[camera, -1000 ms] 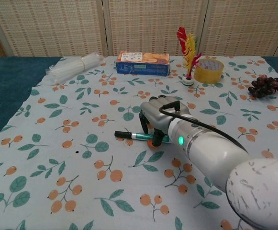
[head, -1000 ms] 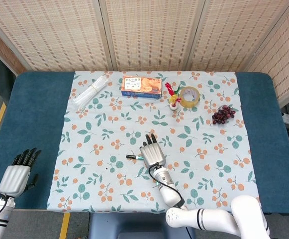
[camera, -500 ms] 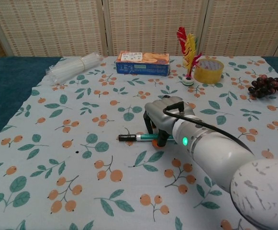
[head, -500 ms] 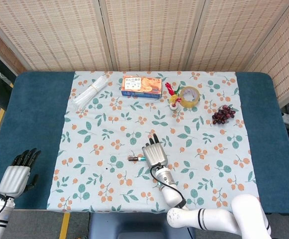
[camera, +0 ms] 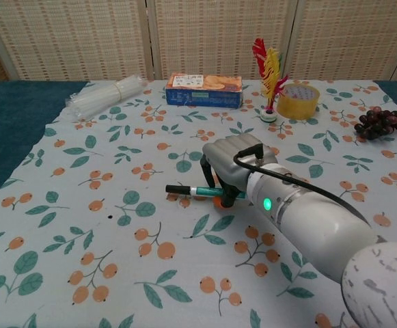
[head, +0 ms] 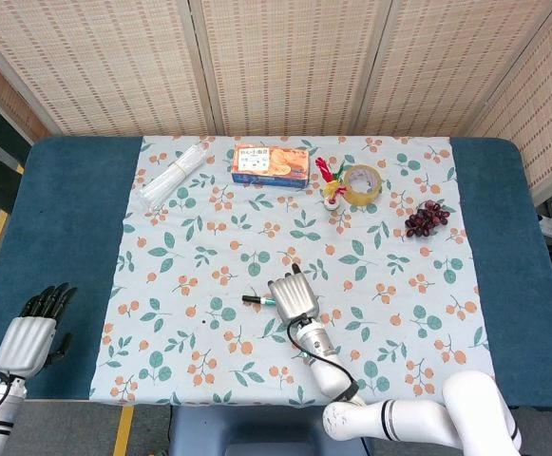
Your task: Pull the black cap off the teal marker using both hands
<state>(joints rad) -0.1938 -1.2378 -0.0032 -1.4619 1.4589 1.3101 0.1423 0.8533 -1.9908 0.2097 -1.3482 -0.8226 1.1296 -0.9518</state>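
Observation:
The teal marker (camera: 201,191) lies level near the middle of the floral cloth, its black cap (camera: 176,189) pointing left. My right hand (camera: 231,168) grips the marker's barrel, fingers curled down around it; the cap end sticks out free. From above, the right hand (head: 292,296) covers most of the marker (head: 265,301), with the cap (head: 251,298) and part of the barrel showing. My left hand (head: 30,338) hovers far off at the table's lower left, over the blue cloth, fingers apart and empty. It does not show in the chest view.
At the back of the cloth lie a bundle of clear straws (camera: 104,93), an orange-and-blue box (camera: 204,89), a feather shuttlecock (camera: 269,75), a tape roll (camera: 298,100) and grapes (camera: 379,122).
My right hand has curled its fingers around the marker and lifted it a little off the cloth. The left hand has barely moved.

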